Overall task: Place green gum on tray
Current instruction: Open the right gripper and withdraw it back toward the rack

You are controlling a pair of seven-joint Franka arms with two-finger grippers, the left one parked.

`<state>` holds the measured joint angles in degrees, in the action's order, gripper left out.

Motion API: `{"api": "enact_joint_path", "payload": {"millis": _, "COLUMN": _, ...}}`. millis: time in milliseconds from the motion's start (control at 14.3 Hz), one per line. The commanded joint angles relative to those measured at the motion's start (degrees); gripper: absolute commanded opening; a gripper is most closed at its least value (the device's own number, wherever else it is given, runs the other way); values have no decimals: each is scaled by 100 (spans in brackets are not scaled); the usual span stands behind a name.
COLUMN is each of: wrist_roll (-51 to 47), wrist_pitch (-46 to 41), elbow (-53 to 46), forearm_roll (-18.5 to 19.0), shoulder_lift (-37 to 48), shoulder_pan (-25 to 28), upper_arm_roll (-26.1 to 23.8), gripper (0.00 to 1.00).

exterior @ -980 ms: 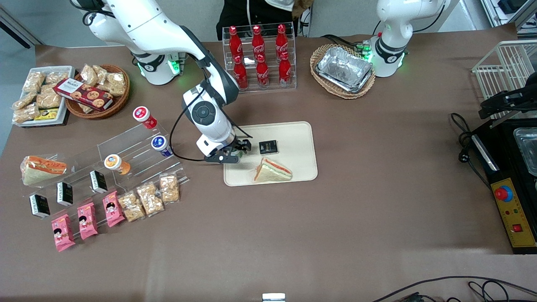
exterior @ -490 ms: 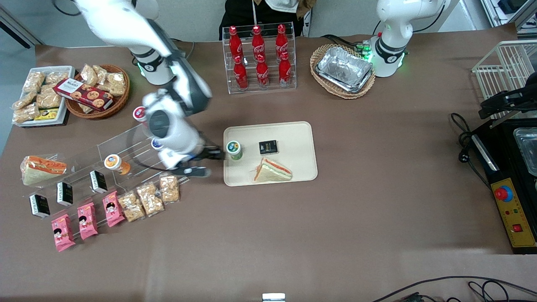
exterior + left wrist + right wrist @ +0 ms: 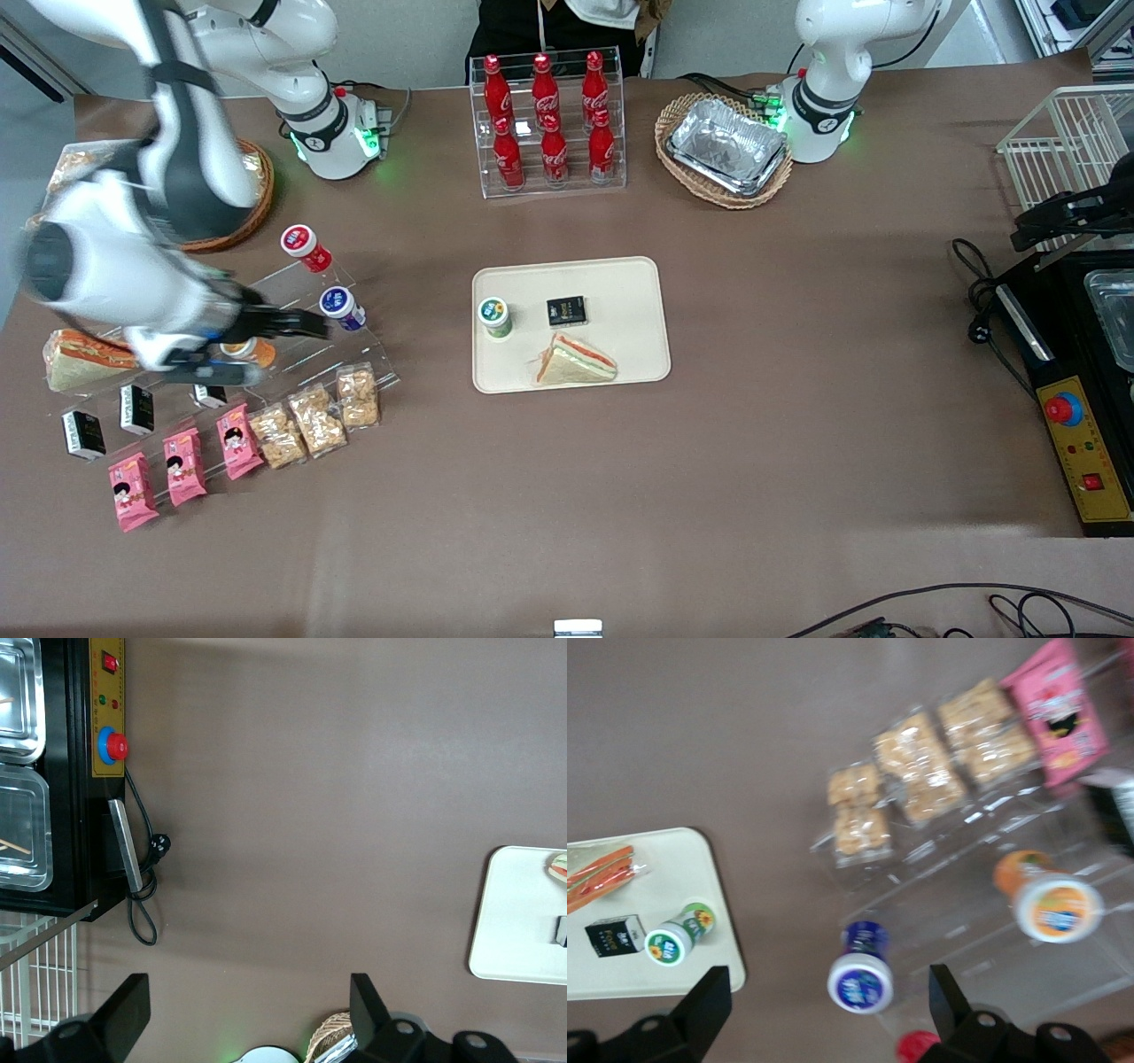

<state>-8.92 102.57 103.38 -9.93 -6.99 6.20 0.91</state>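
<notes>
The green gum (image 3: 495,316) stands upright on the tray (image 3: 620,359), near the tray's edge toward the working arm's end of the counter (image 3: 709,461), white lid uppermost. A small black box (image 3: 566,310) lies beside it on the tray, apart from it, and a wrapped triangular sandwich (image 3: 576,360) lies nearer the front camera than both. In the right wrist view the same three items appear together: green gum (image 3: 679,937), black box (image 3: 617,935) and sandwich (image 3: 601,877) on the tray (image 3: 700,868).

The hand (image 3: 266,346) is well apart from the tray, above the clear acrylic display stand (image 3: 292,310) toward the working arm's end of the counter; its fingers (image 3: 297,323) are spread and hold nothing (two dark fingers with a clear gap, the wrist view showing one finger (image 3: 700,1014) to each side of open space). Beneath it sits the orange-bodied bottle (image 3: 252,350), partly hidden by the hand. The blue-bodied bottle (image 3: 341,307) and the red-bodied bottle (image 3: 306,247) stand on the stand farther from the front camera. Cracker packets (image 3: 314,421) and pink snack packets (image 3: 182,465) lie in a row on the stand's edge nearest the front camera.
</notes>
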Motion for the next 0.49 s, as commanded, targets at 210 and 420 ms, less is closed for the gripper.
{"api": "enact_joint_path", "payload": {"millis": 210, "wrist_roll": 101, "wrist_pitch": -1027, "elbow": -1390, "forearm_roll": 562, "shoulder_lift": -136, "shoulder_pan": -734, "upper_arm_roll": -82, "gripper": 100}}
{"api": "enact_joint_path", "payload": {"millis": 420, "wrist_roll": 92, "wrist_pitch": -1186, "elbow": -1671, "forearm_roll": 606, "shoulder_lift": -127, "shoulder_pan": -796, "upper_arm_roll": -38, "gripper": 100}}
